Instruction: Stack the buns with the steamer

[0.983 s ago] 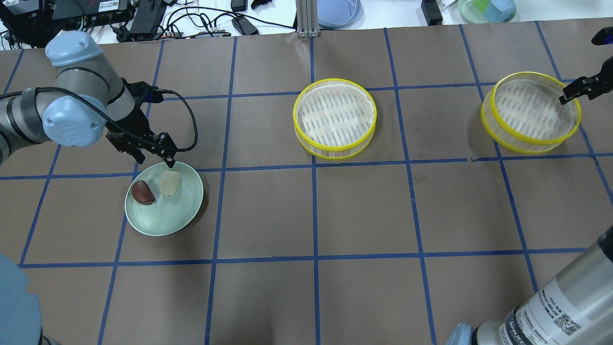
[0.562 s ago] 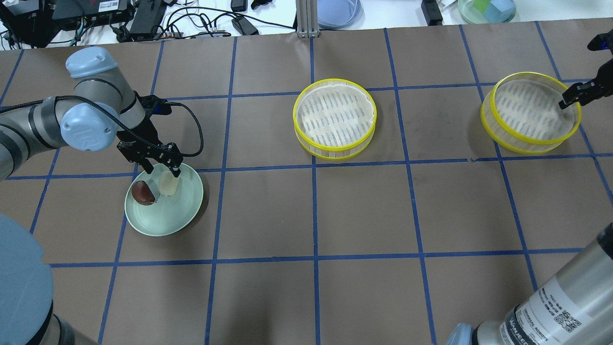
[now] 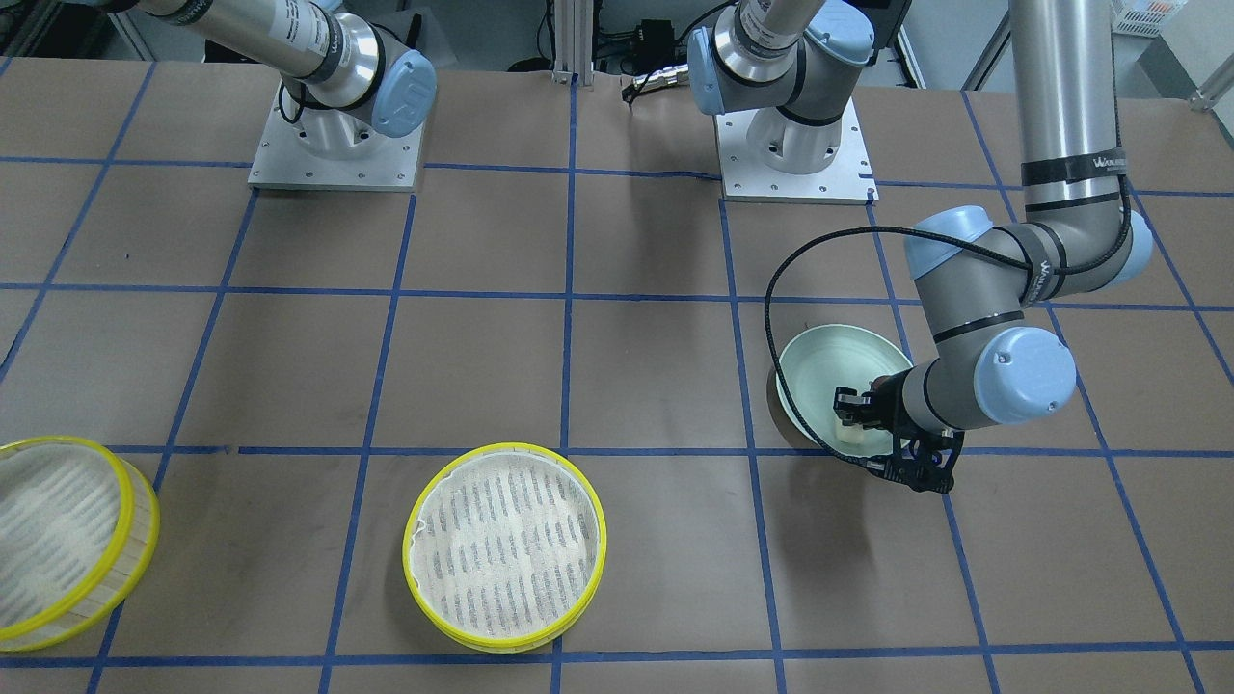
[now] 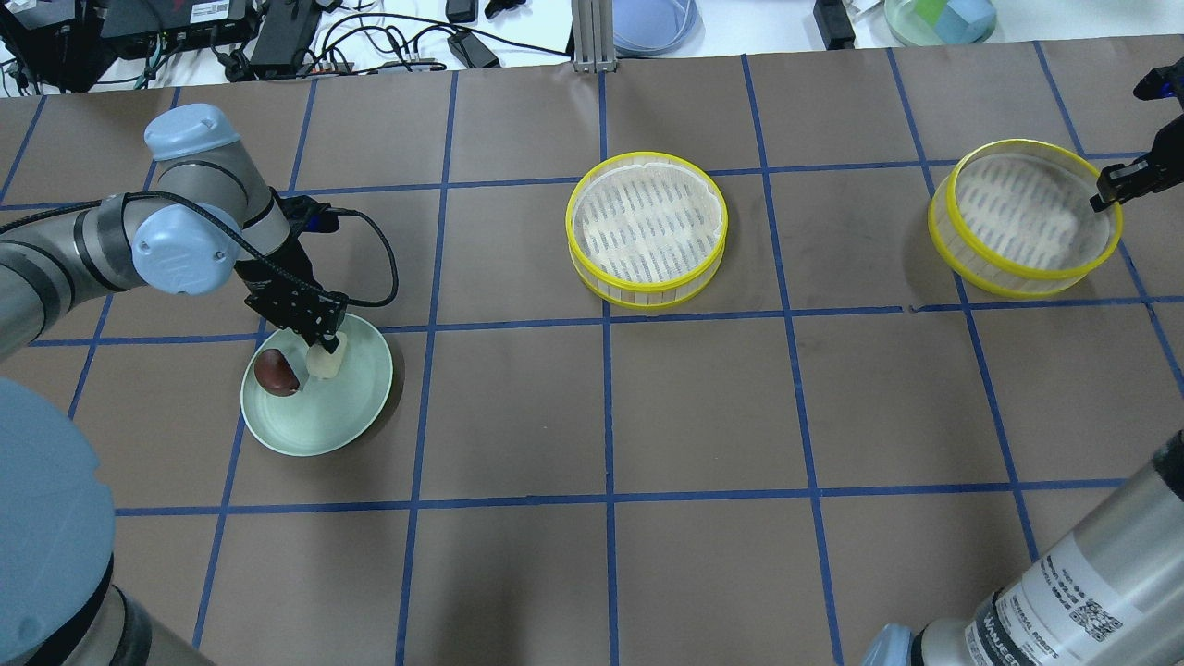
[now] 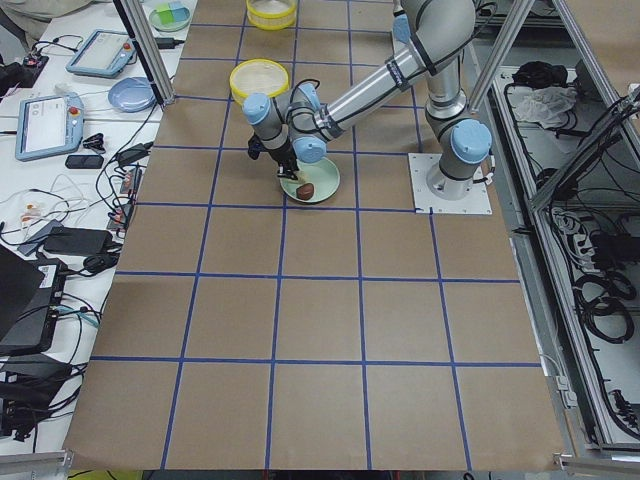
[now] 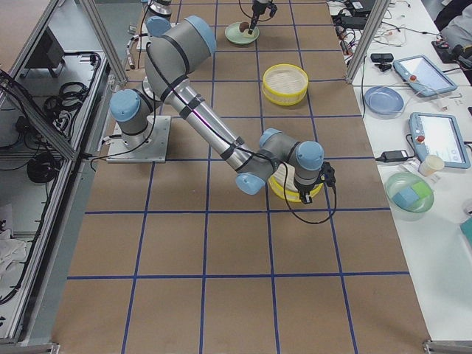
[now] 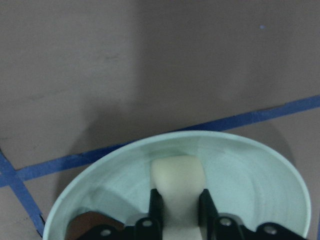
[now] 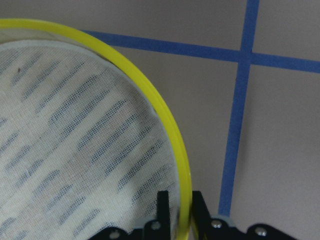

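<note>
The cream bun [image 4: 326,363] and the brown bun [image 4: 276,372] lie on a pale green plate [image 4: 324,416] at the left. My left gripper [image 4: 324,344] is down on the plate. In the left wrist view its fingers [image 7: 156,202] press both sides of the cream bun [image 7: 177,175]; the brown bun [image 7: 87,226] is just beside it. One steamer tier [image 4: 647,228] stands empty at mid-table. My right gripper [image 4: 1105,196] is shut on the yellow rim of the second tier [image 4: 1022,217], which sits flat. The right wrist view shows the rim [image 8: 165,130] between the fingers.
Blue tape lines grid the brown table. Cables, a blue dish [image 4: 653,20] and a bowl with blocks [image 4: 939,18] lie beyond the far edge. The left arm's cable [image 4: 375,250] loops above the plate.
My left gripper has come down onto the plate and closed its fingers around the cream bun. My right gripper has stayed on the tier's rim, closing on it.
</note>
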You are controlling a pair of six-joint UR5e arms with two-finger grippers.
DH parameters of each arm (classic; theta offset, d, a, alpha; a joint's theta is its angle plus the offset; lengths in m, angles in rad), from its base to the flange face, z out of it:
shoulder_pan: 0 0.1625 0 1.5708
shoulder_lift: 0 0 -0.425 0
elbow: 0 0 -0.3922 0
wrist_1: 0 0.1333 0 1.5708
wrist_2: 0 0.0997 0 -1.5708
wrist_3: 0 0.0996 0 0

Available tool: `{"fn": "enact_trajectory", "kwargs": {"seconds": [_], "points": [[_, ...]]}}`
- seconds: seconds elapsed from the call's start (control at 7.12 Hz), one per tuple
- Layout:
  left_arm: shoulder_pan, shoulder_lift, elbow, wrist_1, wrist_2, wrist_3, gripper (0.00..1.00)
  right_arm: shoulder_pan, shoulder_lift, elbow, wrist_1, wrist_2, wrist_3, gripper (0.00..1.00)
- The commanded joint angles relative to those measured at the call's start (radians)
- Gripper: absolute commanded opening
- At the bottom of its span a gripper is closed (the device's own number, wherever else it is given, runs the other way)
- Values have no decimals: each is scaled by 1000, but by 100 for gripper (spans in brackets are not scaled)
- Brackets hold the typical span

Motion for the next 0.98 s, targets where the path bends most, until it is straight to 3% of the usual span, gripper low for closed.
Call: {"fn": "enact_trajectory", "kwargs": {"seconds": [0.0,0.14,0.42,0.84], "points": [[-15,38,57,6,-14,-177,0,1,-9,0,1,-8,7,0],[-46,47,118,6,-29,-324,0,1,-13,0,2,-28,10,0],[-110,52,210,32,-194,-577,0,10,-38,0,5,-65,24,0],[-230,-4,220,344,-452,-860,0,35,-104,4,33,-94,52,0]]}}
